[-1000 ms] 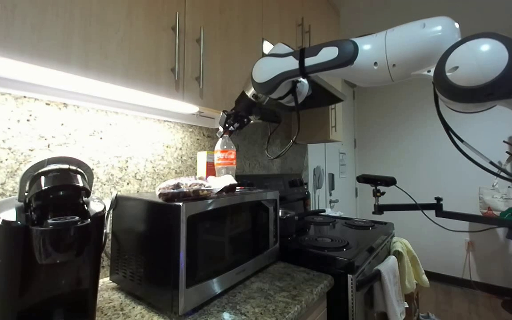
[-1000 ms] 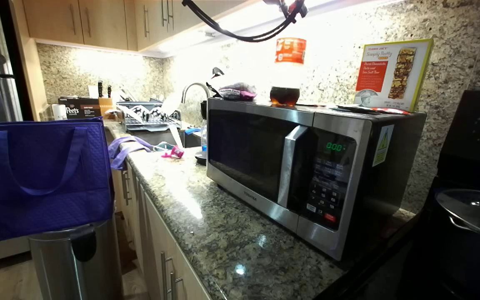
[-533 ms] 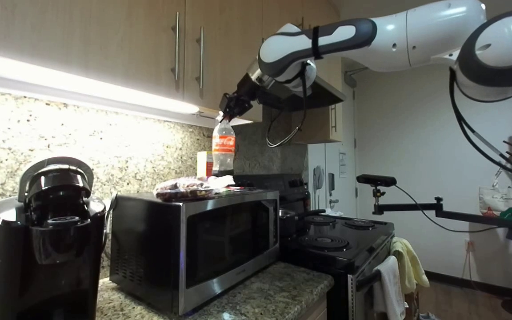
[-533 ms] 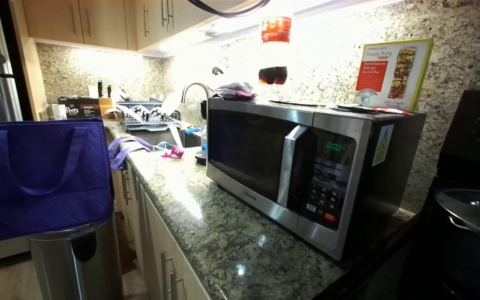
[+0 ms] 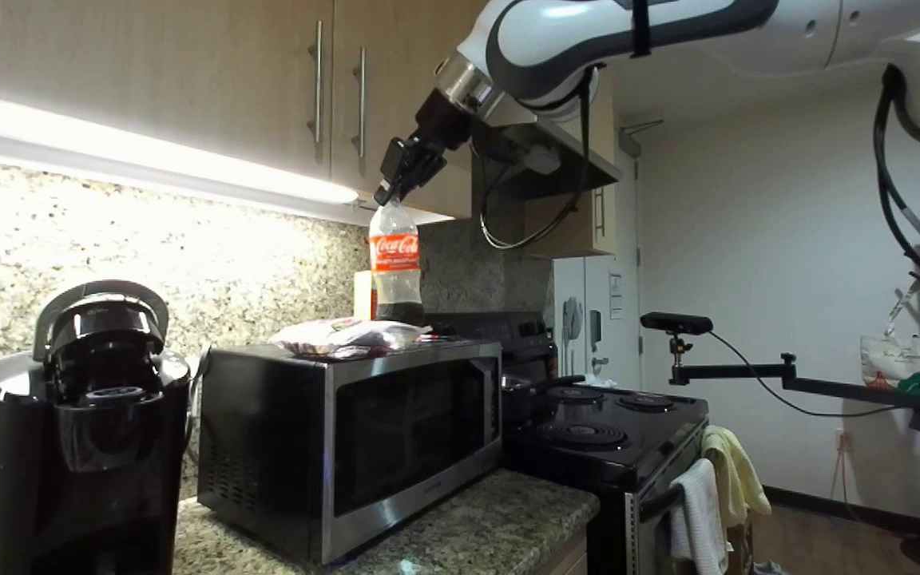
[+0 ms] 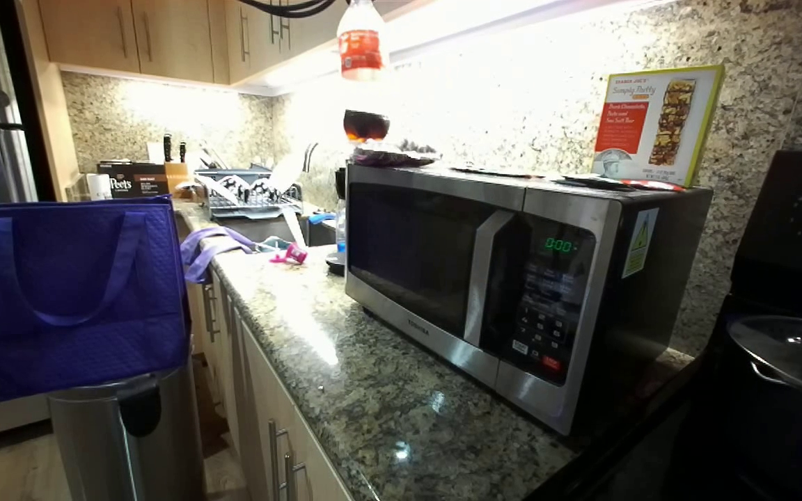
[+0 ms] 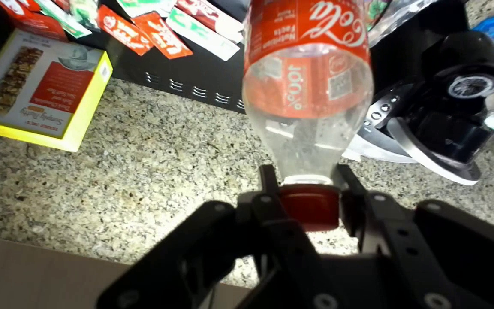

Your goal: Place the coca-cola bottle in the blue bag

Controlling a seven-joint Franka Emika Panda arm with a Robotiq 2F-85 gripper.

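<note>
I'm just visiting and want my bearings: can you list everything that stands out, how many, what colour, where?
Coca-cola bottle: 1, clear, red-labelled, in the gripper
Blue bag: 1, purplish blue, above the silver bin
Microwave: 1, black and silver, on the counter
Packets: several, mixed colours, atop the microwave
Snack box: 1, white, red and yellow, at the microwave's back
Coffee maker: 1, black, beside the microwave
Stove: 1, black, microwave's other side
Towels: 2, white and yellow, stove's front
Cabinets: several, pale wood, overhead
Gripper: 1, black, closed on the bottle's top
Arm: 1, white and grey, carrying the gripper
</note>
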